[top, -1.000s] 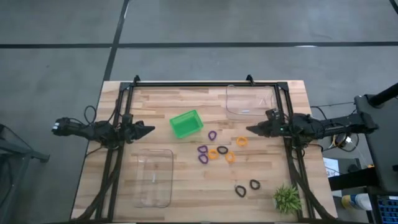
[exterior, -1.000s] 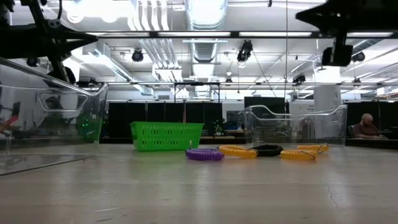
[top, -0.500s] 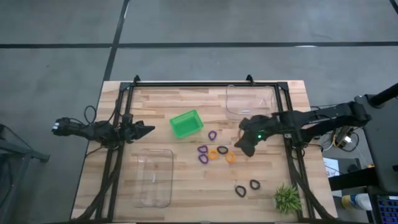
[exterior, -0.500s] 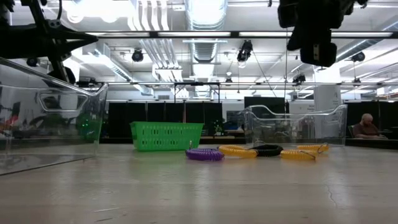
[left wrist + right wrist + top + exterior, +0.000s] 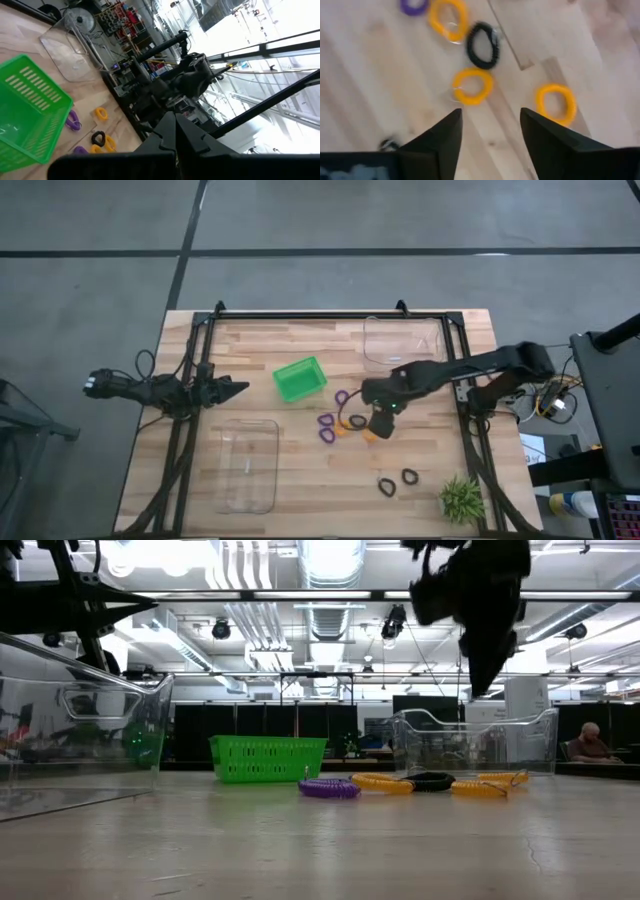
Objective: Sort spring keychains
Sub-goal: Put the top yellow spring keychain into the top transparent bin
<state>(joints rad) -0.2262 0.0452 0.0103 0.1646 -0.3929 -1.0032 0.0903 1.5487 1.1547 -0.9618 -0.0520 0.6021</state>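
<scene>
Two arms, one working. Left gripper (image 5: 238, 388) parked at the table's left edge, fingers pinched together, nothing held, well apart from everything. Just right of it, green bin (image 5: 299, 378); in front of it near the left, an empty clear bin (image 5: 247, 464); second clear bin (image 5: 402, 340) at the back, right of centre. Spring keychains (image 5: 342, 420) lie loose mid-table between green bin and right arm: purple ones (image 5: 326, 421) leftmost, black (image 5: 482, 45) and orange in the middle, two more black (image 5: 387, 487) toward the front near the plant (image 5: 461, 499). Right gripper (image 5: 379, 423) hovers over the cluster's right end, fingers parted to a medium gap, empty. Key relation: in the right wrist view an orange loop (image 5: 472, 86) lies flat on the wood almost straight ahead of the gap between the fingers, second orange (image 5: 556, 103) off to one side. Right arm far nearer; likely a straight descent.
</scene>
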